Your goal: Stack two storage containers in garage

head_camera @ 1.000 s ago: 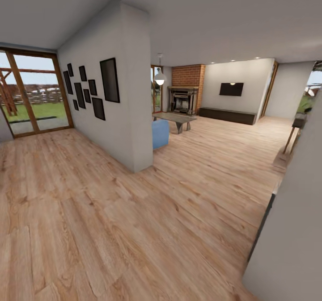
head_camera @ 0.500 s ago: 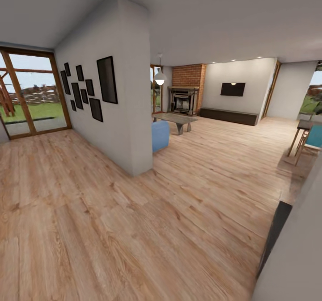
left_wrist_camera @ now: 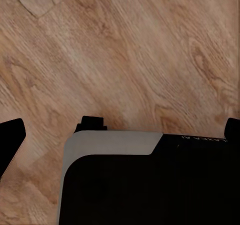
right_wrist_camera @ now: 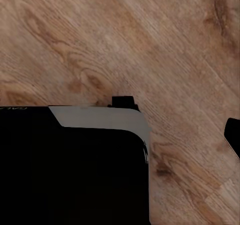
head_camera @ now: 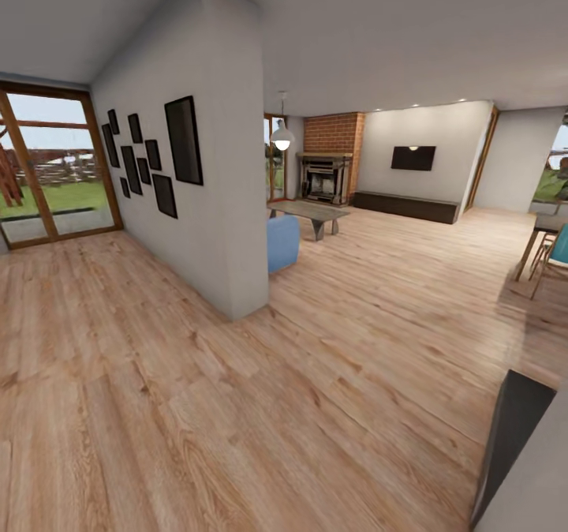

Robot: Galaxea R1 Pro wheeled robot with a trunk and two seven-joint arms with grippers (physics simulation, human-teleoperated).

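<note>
The two storage containers are out of view, and so is the garage. Ahead in the head view lies the living room [head_camera: 379, 224], with a brick fireplace [head_camera: 323, 175], a white pendant lamp [head_camera: 282, 139] and the end of a light blue sofa [head_camera: 282, 241]. In the left wrist view my left gripper [left_wrist_camera: 121, 132] is open, its dark fingertips [left_wrist_camera: 10, 140] wide apart over the robot's base and the wood planks. One dark fingertip [right_wrist_camera: 233, 135] of my right gripper [right_wrist_camera: 120, 135] sits at the far side of the right wrist view, so that gripper is open too, with nothing held.
A white partition wall [head_camera: 229, 200] with black picture frames [head_camera: 183, 139] juts out ahead on the left. Glass doors [head_camera: 47, 169] stand at far left. A coffee table [head_camera: 312, 212], a TV [head_camera: 413, 158], a low cabinet [head_camera: 404, 204], a table with a teal chair [head_camera: 552, 252] and a dark-edged wall corner [head_camera: 517, 437] are around.
The whole head view has shifted: the camera moved forward. The near wall at right has slid mostly out of the picture, and the table and teal chair have come into sight.
</note>
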